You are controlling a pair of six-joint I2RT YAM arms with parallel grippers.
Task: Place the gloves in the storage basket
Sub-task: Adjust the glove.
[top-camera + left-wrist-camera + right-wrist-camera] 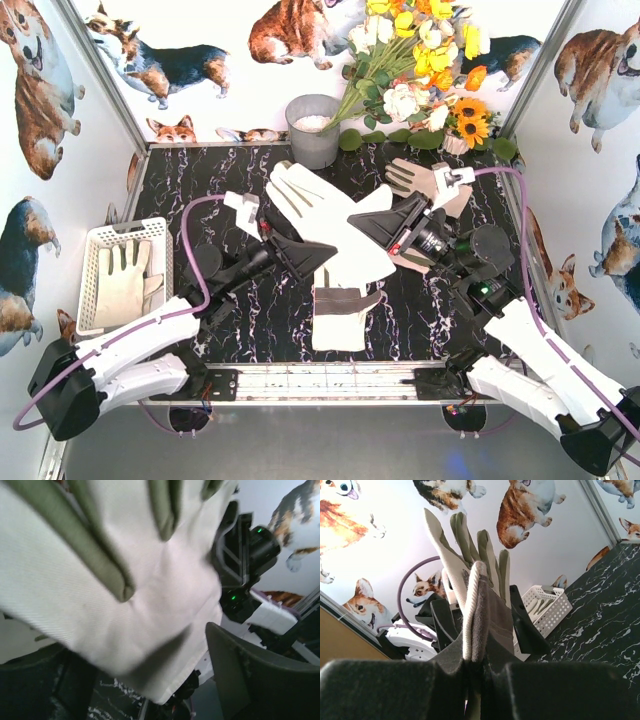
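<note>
A cream-white glove [320, 215] hangs in the air over the middle of the table, its olive-patched side showing in the left wrist view [125, 580]. My right gripper [366, 228] is shut on its cuff [479, 610]. My left gripper [315, 250] is open, with its fingers [250, 675] standing apart on either side of the same glove. A second glove [340, 308] lies flat on the table below. A third glove [418, 180] lies at the back right. The white storage basket [92, 240] stands at the left edge and holds one glove [122, 282].
A grey metal bucket [313, 130] stands at the back centre beside a bunch of yellow and white flowers [420, 60]. Corgi-print walls close in the black marble table [250, 320] on three sides.
</note>
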